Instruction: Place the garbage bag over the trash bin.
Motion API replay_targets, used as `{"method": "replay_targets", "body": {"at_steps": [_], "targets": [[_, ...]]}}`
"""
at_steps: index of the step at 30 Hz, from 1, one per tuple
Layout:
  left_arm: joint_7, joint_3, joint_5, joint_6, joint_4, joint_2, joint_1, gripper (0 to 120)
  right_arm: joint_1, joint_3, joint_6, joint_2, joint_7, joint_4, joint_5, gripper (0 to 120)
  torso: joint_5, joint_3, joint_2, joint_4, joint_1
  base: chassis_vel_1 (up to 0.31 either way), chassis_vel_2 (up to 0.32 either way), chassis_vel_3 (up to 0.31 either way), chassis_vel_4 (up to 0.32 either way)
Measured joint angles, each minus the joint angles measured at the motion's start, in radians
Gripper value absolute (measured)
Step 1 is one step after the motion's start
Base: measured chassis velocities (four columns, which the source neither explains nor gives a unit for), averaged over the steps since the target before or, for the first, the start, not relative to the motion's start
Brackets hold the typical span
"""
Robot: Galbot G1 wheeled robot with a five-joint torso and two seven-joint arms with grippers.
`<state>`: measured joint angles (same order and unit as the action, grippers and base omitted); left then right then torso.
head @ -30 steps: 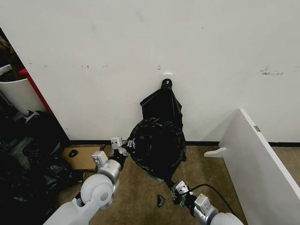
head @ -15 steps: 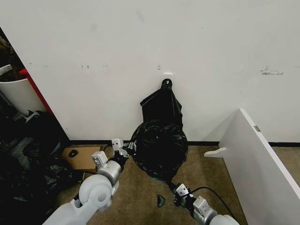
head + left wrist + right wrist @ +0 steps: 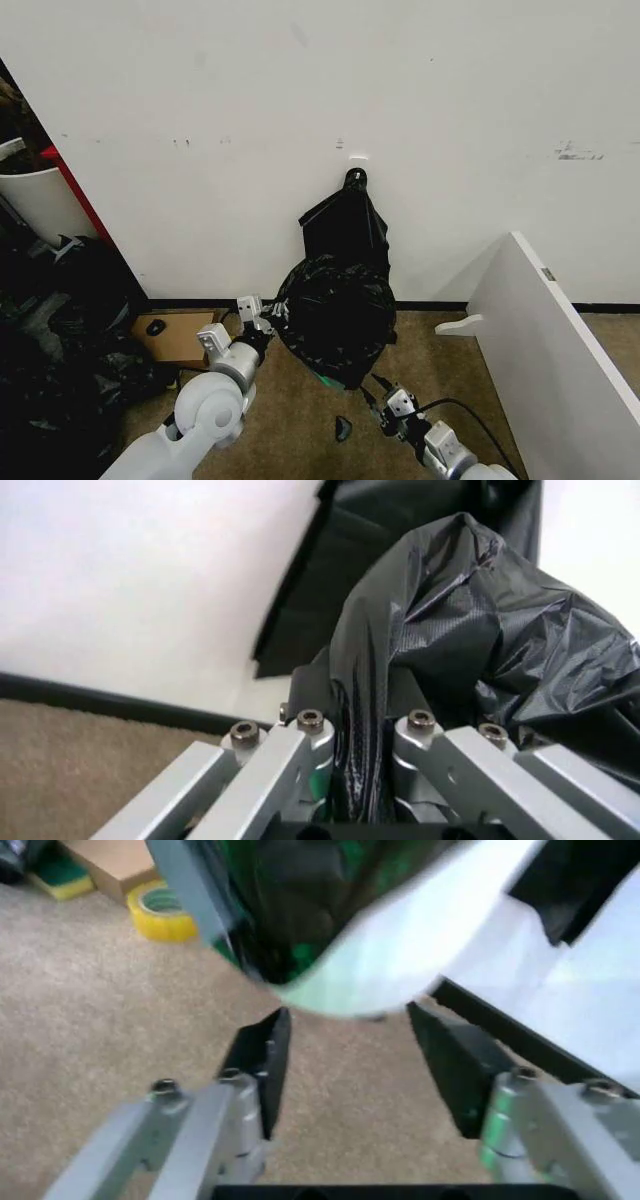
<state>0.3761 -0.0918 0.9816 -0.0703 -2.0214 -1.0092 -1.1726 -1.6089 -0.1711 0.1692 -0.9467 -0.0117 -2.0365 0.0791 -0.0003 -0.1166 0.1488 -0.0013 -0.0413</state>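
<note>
A white wall (image 3: 300,120) backs the scene, and most things here sit in front of it on tan carpet (image 3: 290,400). To the right of the wall's foot leans a white board (image 3: 545,340); at the left lies a heap of dark stuffed sacks (image 3: 60,340) with a brown cardboard box (image 3: 175,335) beside it. In front of the wall, near the middle, the trash bin (image 3: 370,952) is held up off the carpet, almost wholly sheathed by the garbage bag (image 3: 335,315), whose crinkled black plastic hangs loosely down the bin so that just a sliver of green base shows at the bottom. Above it, flat on the wall, hangs a black bunch (image 3: 345,220) gathered to a point. The left gripper (image 3: 262,315) is at the bag's left side, its fingers (image 3: 310,739) clenched on a fold of the garbage bag. The right gripper (image 3: 380,392) hangs just below the bin's base, apart from it, its jaws spread wide and grasping nothing. A yellow tape roll (image 3: 160,911) lies on the carpet near the bin.
</note>
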Motion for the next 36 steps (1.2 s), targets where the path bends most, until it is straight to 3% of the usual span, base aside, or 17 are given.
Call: {"method": "replay_targets", "body": {"at_steps": [3,6,7,10,20,27,36], "targets": [[-0.023,0.0,-0.178,0.078,0.033,0.0,-0.01,4,-0.003,-0.021,0.072,-0.006,-0.064,-0.023,0.049,65,-0.0001,0.0,0.0,0.0001,0.0,0.0,0.0,0.0,0.0],[-0.038,0.004,-0.255,0.11,0.047,-0.001,-0.016,4,0.002,-0.024,0.114,-0.01,-0.099,-0.039,0.084,70,0.0,0.0,0.0,0.0003,0.0,0.0,0.0,0.0,0.0],[-0.056,0.012,-0.34,0.146,0.065,-0.006,-0.024,4,0.013,-0.026,0.18,-0.019,-0.156,-0.075,0.132,72,0.0001,0.0,0.0,0.0005,0.0,0.0,0.0,0.0,0.0],[-0.082,0.024,-0.425,0.187,0.092,-0.022,-0.036,4,0.022,-0.036,0.283,-0.035,-0.258,-0.167,0.248,61,-0.0003,0.0,0.0,0.0001,0.0,0.0,0.0,0.0,0.0],[-0.117,0.041,-0.544,0.247,0.134,-0.043,-0.06,4,-0.028,-0.041,0.349,-0.062,-0.363,-0.395,0.404,26,-0.0002,0.0,0.0,0.0,0.0,0.0,0.0,0.0,0.0],[-0.133,0.073,-0.592,0.271,0.137,-0.053,-0.064,4,-0.003,-0.007,0.358,-0.092,-0.371,-0.426,0.489,1,0.0,0.0,0.0,0.0002,0.0,0.0,0.0,0.0,0.0],[-0.148,0.151,-0.642,0.289,0.164,-0.057,-0.037,4,0.046,0.03,0.384,-0.143,-0.413,-0.369,0.55,0,0.0,0.0,0.0,0.0,0.0,0.0,0.0,0.0,0.0]]}}
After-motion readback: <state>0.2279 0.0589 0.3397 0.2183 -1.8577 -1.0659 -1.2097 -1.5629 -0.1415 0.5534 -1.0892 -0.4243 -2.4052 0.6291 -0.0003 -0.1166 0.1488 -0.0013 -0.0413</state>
